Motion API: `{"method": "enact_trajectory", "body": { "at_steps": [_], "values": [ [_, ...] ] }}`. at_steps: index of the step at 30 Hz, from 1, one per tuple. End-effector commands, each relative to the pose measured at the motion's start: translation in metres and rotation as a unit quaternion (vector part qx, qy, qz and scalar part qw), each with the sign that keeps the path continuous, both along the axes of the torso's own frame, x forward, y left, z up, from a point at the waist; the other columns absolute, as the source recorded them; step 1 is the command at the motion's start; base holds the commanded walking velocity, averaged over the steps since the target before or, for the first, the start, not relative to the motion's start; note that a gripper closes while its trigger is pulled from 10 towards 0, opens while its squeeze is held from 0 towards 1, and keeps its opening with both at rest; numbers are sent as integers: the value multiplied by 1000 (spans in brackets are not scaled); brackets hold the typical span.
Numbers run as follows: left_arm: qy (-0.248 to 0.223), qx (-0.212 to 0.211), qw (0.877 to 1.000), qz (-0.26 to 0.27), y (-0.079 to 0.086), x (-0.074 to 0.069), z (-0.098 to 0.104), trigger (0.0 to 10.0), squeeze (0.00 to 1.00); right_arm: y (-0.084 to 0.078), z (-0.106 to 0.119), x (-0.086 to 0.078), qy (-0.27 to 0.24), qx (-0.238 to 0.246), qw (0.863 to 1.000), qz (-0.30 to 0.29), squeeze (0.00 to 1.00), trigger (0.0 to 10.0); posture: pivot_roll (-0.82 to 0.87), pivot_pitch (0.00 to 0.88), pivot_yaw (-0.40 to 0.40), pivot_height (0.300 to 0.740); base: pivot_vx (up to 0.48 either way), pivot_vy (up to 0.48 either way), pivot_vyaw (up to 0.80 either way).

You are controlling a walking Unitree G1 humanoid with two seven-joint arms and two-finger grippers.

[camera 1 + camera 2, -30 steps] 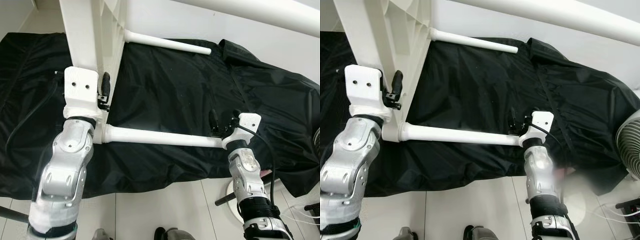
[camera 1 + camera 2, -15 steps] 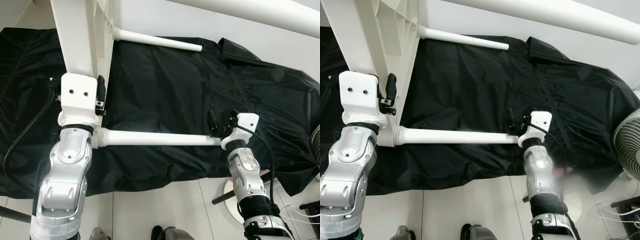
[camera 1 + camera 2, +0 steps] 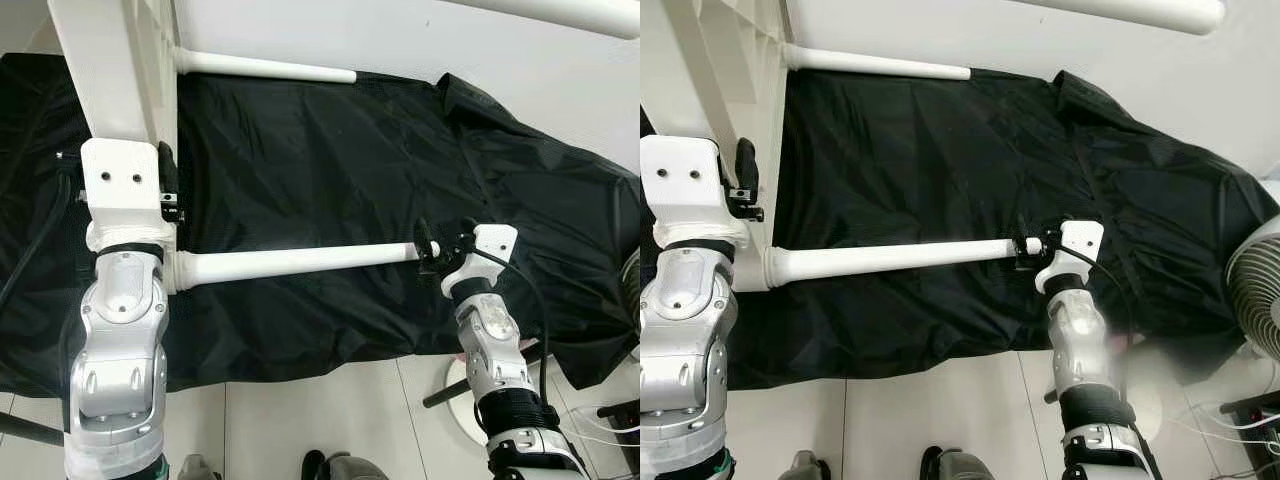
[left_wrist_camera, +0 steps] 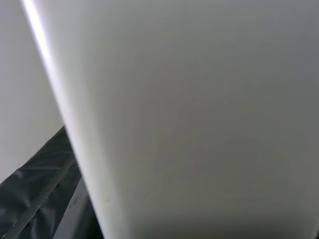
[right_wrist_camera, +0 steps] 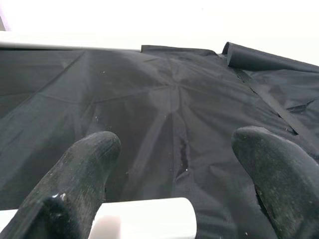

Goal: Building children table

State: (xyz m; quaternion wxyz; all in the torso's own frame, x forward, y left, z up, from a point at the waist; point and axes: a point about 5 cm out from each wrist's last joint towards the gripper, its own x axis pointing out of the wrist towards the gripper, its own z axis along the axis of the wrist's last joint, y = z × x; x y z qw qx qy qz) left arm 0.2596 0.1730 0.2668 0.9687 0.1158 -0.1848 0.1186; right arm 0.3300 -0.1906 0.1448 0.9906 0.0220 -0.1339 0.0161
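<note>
The white children's table stands tipped on its edge at the left, its top rising out of the picture. My left gripper is clamped on the top's lower rim, one black finger showing against it; the left wrist view has the white panel right up close. A near leg runs from the top's corner rightward, and a far leg lies parallel behind it. My right gripper is open at the near leg's free end, which rests low between the fingers, against one and apart from the other.
A black cloth covers the worktop under the table. Another white leg crosses the top right. A fan stands on the right, with a round white base and cables on the tiles near my right arm.
The table top and my left gripper have moved left. The near leg has drawn back out of my right gripper, so only its tip is now between the fingers, and it slopes up.
</note>
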Motion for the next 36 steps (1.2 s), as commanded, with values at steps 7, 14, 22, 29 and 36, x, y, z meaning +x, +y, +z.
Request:
{"method": "enact_trajectory", "body": {
  "at_steps": [7, 14, 22, 29, 36],
  "values": [
    [-126, 6, 992, -3, -12, -18, 27, 10000, 0, -7, -6, -2, 7, 4, 1000, -12, 0, 10000, 44, 151, -100, 740, 0, 0, 0],
    [-120, 31, 980, -154, -44, -24, 20, 10000, 1000, -7, -6, -2, 9, 3, 1000, -9, 0, 10000, 40, 157, -102, 740, 0, 0, 0],
    [-96, 51, 975, -196, -55, -27, 7, 10000, 0, -8, -7, -2, 11, 1, 1000, -7, 0, 10000, 39, 160, -105, 740, 0, 0, 0],
    [-65, 117, 966, -221, -72, -36, -15, 10000, 0, -6, -6, -1, 12, 0, 1000, -4, 0, 10000, 41, 161, -104, 740, 0, 0, 0],
    [-46, 152, 969, -189, -65, -44, -33, 10000, 0, -5, -7, 0, 13, 0, 1000, -1, 0, 10000, 52, 163, -104, 740, 0, 0, 0]
  ]
}}
